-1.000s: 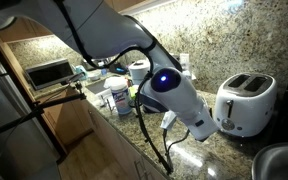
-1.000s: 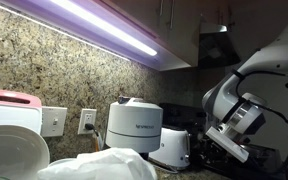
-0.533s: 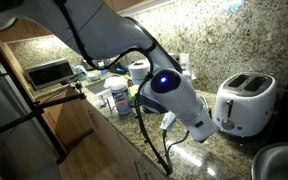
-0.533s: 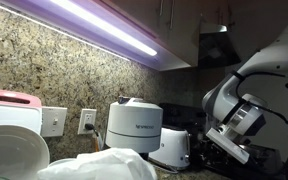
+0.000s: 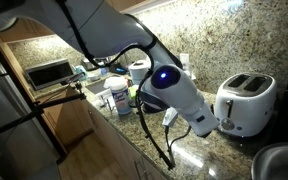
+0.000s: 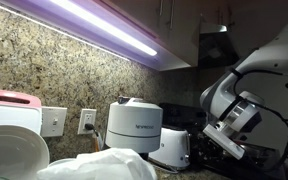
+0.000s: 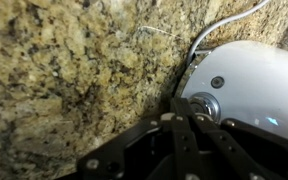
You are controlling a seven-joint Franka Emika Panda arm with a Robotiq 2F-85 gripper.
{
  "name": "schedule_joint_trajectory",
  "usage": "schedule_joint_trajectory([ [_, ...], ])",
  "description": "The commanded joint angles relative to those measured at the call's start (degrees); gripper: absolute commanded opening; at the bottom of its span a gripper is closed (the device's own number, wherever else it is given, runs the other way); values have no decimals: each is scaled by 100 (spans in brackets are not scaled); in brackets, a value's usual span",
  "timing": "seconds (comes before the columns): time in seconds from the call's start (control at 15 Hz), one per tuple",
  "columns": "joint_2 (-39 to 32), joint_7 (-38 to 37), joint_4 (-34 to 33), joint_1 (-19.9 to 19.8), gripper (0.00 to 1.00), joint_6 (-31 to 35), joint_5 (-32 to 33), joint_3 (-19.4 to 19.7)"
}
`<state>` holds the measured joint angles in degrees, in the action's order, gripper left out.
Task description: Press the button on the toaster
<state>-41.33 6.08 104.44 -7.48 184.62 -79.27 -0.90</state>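
One white toaster (image 5: 246, 103) stands at the right end of your granite counter (image 5: 184, 160), and your gripper (image 5: 208, 127) is right at its end face.
At the far left sits a silver toaster oven (image 5: 48, 73) with a dark window. Next comes a huddle of bottles and tubs (image 5: 118, 96), and you cannot tell what they hold. To their right your wrist shows a blue light (image 5: 165, 77), with the pincer slanting down toward the toaster, whose two top slots (image 5: 250, 83) look dark. In the wrist view granite fills the left, and your fingers (image 7: 172, 135) are drawn together with nothing between them. Their tip is just beside a round silver knob (image 7: 202, 105), but you cannot tell whether it touches. A small dark button (image 7: 217, 82) sits just above the knob, and a white cord (image 7: 224, 25) runs off at the top.
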Motion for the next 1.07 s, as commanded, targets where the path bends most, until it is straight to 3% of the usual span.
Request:
schedule_joint_trajectory([
  [0.0,-103,-135,-203,85,0,194,-24,42],
  [0.47,-355,-123,-689,64,0,424,-94,-11],
  [1.0,-335,-92,-514,56,0,284,5,69],
])
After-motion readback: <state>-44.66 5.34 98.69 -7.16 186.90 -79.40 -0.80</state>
